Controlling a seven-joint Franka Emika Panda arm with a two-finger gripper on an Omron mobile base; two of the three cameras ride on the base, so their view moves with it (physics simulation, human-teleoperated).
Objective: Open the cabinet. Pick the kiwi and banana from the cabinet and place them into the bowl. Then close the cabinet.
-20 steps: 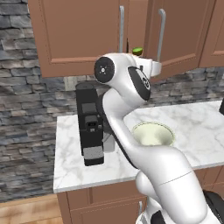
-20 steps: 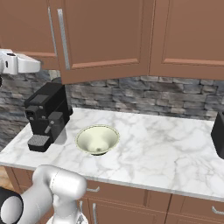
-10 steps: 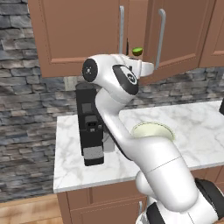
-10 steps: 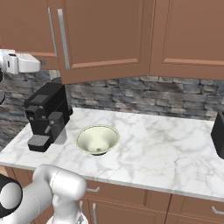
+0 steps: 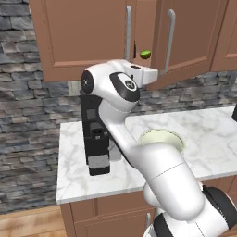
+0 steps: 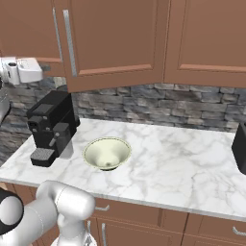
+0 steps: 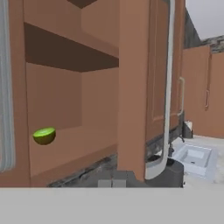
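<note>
The cabinet (image 5: 83, 37) has its right door (image 5: 194, 37) swung partly open; in the hand view that door's edge (image 7: 131, 87) and silver handle (image 7: 168, 87) stand just ahead. The kiwi (image 7: 44, 135), small and green, lies on the lower shelf inside, and it peeks through the gap (image 5: 145, 54) between the doors. The banana is hidden. My gripper (image 7: 112, 183) is shut with nothing seen between its tips, held just above and in front of the open door's bottom edge (image 5: 155, 71). The pale cream-green bowl (image 5: 162, 139) sits on the marble counter below, also seen from the right (image 6: 106, 153).
A black coffee machine (image 5: 95, 139) stands on the counter left of the bowl. A dark appliance (image 6: 240, 146) sits at the counter's far right. More closed wall cabinets (image 6: 206, 38) hang to the right. A stone backsplash (image 6: 168, 103) runs behind.
The arm's elbow has swung to the left and the hand has shifted slightly left and down. The door and the kiwi look unchanged.
</note>
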